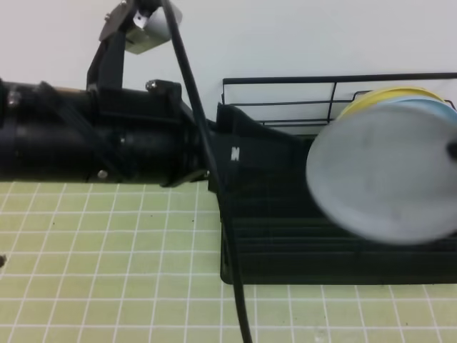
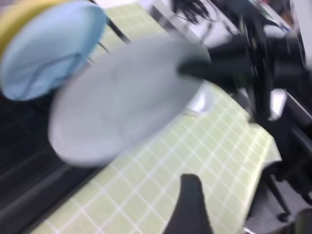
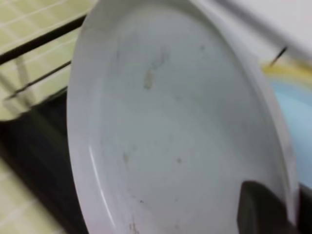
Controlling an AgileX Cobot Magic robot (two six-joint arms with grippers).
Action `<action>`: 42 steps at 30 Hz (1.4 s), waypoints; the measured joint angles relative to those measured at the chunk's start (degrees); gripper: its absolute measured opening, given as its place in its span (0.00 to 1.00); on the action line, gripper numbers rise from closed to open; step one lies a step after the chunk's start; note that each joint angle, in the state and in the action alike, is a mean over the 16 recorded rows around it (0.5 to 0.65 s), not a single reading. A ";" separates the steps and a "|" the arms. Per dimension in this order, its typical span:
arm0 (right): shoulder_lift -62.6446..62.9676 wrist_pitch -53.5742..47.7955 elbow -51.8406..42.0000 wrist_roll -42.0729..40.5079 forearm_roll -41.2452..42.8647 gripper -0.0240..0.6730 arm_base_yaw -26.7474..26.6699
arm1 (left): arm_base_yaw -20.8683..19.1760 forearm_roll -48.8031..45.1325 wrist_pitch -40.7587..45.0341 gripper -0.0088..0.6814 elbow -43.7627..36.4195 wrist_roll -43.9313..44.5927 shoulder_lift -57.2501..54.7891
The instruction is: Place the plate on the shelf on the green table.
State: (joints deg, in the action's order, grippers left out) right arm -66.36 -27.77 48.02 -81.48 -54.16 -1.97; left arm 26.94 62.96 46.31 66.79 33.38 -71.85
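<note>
The plate [image 1: 385, 179] hung tilted over the shelf [image 1: 285, 229], just in front of the light blue plate [image 2: 46, 53] and the yellow plate [image 1: 389, 96] racked there. The right gripper [image 3: 265, 209] pinched its rim; the left gripper [image 2: 190, 204] stood wide open, holding nothing. Best now to stand the plate upright and lower it between free dividers, clear of its neighbours.

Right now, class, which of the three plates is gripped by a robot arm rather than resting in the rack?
The pale grey plate, in front. The right gripper pinches its rim, while the light blue plate and yellow plate stand behind it in the black rack.
</note>
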 joint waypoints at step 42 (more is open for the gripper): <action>-16.78 3.04 21.38 -23.06 22.29 0.13 -0.16 | 0.00 -12.78 -1.42 0.01 0.00 0.09 0.98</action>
State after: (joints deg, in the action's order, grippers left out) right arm -83.14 -24.73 69.40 -104.54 -31.87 -2.13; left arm 26.94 50.18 44.89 66.79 33.47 -70.88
